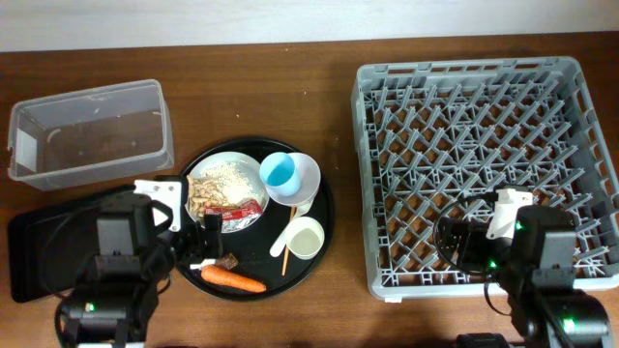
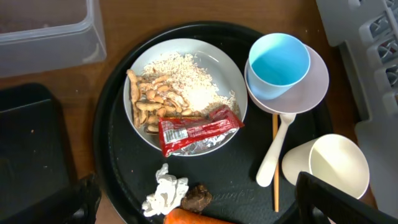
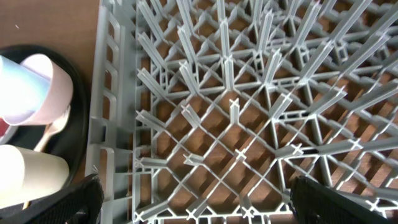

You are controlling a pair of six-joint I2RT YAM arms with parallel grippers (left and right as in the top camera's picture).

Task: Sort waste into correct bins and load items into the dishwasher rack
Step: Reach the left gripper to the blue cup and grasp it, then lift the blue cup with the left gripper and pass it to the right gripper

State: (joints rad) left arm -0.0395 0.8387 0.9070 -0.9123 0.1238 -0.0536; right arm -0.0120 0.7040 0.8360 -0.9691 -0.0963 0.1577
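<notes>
Room first: the black tray [image 1: 327,203] has bare table past its far edge, but its right rim sits just beside the dishwasher rack [image 1: 474,164], so there's only a thin gap there. Up-left of the tray is one clear bin [image 1: 87,130], and left of it one black bin [image 1: 44,242], both near its rim. The left gripper [image 2: 194,199] hangs over the tray's near-left part, jaws spread wide with nothing in them. The right gripper [image 3: 199,202] is off to the right of the tray over the rack's near-left corner, also gaping wide and holding nothing. Count on the tray: one plate [image 2: 237,74] of rice and peanuts with one red wrapper [image 2: 199,129] across it, one blue cup [image 2: 278,65] sitting in one pink bowl [image 2: 311,93], one paper cup [image 2: 333,168], one spoon [image 2: 273,155], one wooden stick [image 2: 276,199], one carrot [image 1: 232,280], one crumpled tissue [image 2: 165,194], and one brown lump [image 2: 198,198].
</notes>
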